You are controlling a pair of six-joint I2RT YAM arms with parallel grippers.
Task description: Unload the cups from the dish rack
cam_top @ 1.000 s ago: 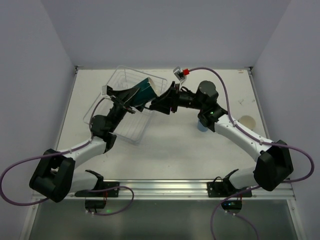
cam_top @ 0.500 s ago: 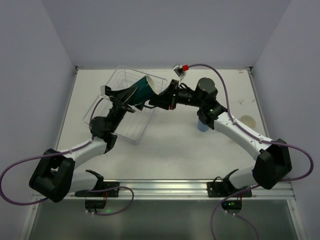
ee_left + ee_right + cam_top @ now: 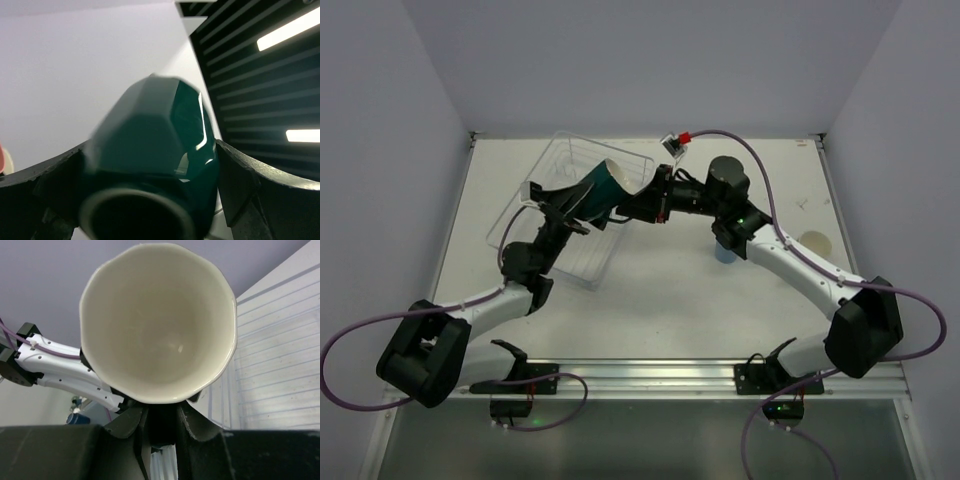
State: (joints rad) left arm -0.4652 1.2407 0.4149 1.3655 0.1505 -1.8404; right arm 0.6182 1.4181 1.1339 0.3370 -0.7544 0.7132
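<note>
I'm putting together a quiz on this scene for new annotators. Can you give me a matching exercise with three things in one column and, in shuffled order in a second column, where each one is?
Things
1. dark teal cup
2. light-blue cup
3. dish rack

Places
A. standing on the table, partly hidden under the right arm
B. held up off the table between the fingers of the right gripper
C. resting on the left half of the table

Pairs: 1-B, 2-A, 3-C
</note>
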